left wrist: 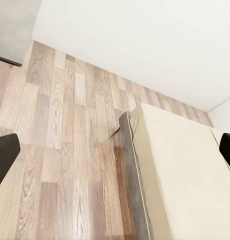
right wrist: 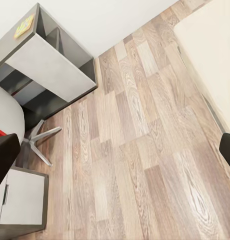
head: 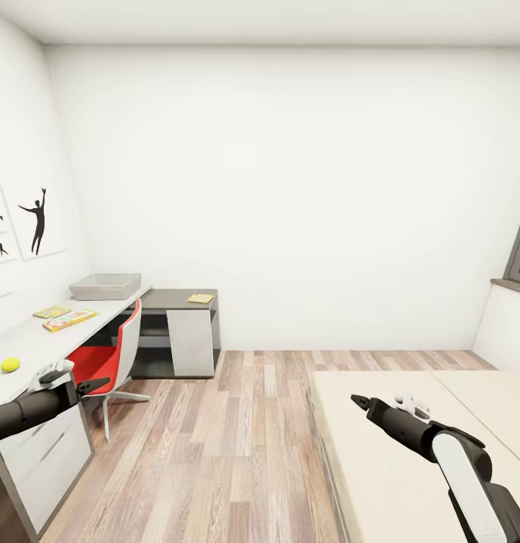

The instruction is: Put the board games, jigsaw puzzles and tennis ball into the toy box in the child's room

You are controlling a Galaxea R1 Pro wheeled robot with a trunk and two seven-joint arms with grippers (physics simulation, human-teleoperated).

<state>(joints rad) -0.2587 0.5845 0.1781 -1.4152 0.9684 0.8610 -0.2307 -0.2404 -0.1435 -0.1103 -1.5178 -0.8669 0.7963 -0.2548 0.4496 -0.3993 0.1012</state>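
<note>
Here, in the white-walled child's room with its wood-plank floor (head: 214, 445), my left end effector (head: 93, 386) hangs just past the near edge of the long pale grey worktop (head: 33, 339), and my right end effector (head: 359, 401) hangs over the near edge of the low cream-beige bed (head: 380, 460). Each wrist view shows two dark fingertips (left wrist: 4, 155) at opposite borders, so both end effectors stand apart and hold nothing. On the worktop, the small yellow-green tennis ball (head: 10, 365) lies nearest me, well apart from the long red-and-yellow-edged board game box (head: 69, 320) and a smaller flat yellowish item (head: 51, 311) just beside it. Farther along sits the shallow light grey toy box (head: 105, 286). A pastel jigsaw puzzle sheet (head: 201, 299) lies on the lower dark grey side section (head: 176, 302). A red-and-white swivel chair (head: 112, 358) stands at the worktop.
</note>
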